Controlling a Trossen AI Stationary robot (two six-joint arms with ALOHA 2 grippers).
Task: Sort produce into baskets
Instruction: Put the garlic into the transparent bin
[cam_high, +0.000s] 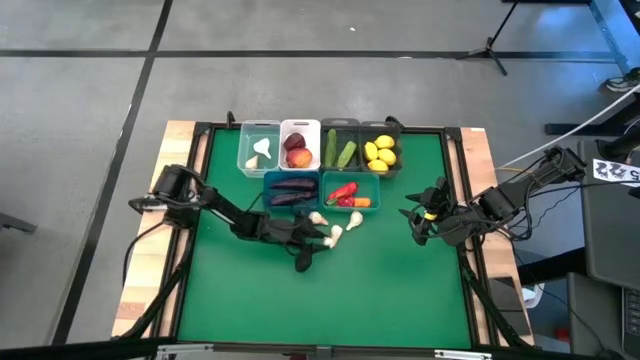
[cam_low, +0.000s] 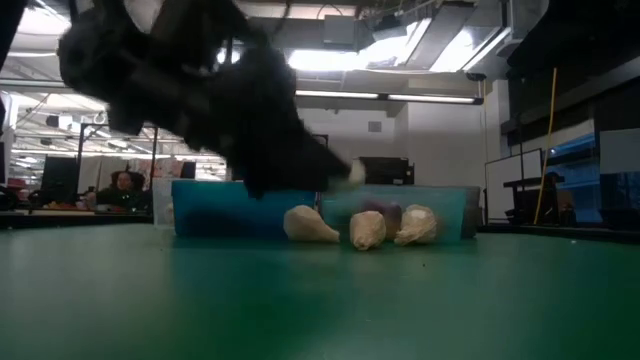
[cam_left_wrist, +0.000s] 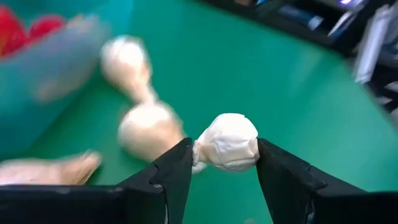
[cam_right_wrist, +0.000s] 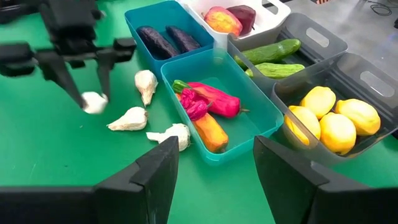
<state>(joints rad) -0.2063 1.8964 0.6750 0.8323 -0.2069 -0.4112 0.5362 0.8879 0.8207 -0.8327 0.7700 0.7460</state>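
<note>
My left gripper (cam_high: 303, 255) is shut on a white garlic (cam_left_wrist: 230, 143) just on the near side of three loose garlics (cam_high: 335, 235) that lie on the green table; it also shows in the right wrist view (cam_right_wrist: 87, 87). Behind them stand the blue bin (cam_high: 291, 190) with eggplants and the teal bin (cam_high: 350, 192) with peppers and a carrot. In the far row, the clear bin (cam_high: 259, 148) holds garlic. My right gripper (cam_high: 420, 215) is open and empty at the table's right side. My left gripper pinches the garlic's round bulb (cam_left_wrist: 219, 152) between its two fingers (cam_left_wrist: 177, 171), one on each side. The fingers point mostly sideways and slightly down, and the garlic (cam_right_wrist: 94, 102) sits at their free ends. In the low view the garlic (cam_low: 352, 170) is lifted clear of the table.
The far row also has a white bin (cam_high: 300, 145) with peaches, a grey bin (cam_high: 340, 148) with cucumbers and a grey bin (cam_high: 381, 152) with lemons. The near half of the green table (cam_high: 300, 310) is bare. Black rails frame the table.
</note>
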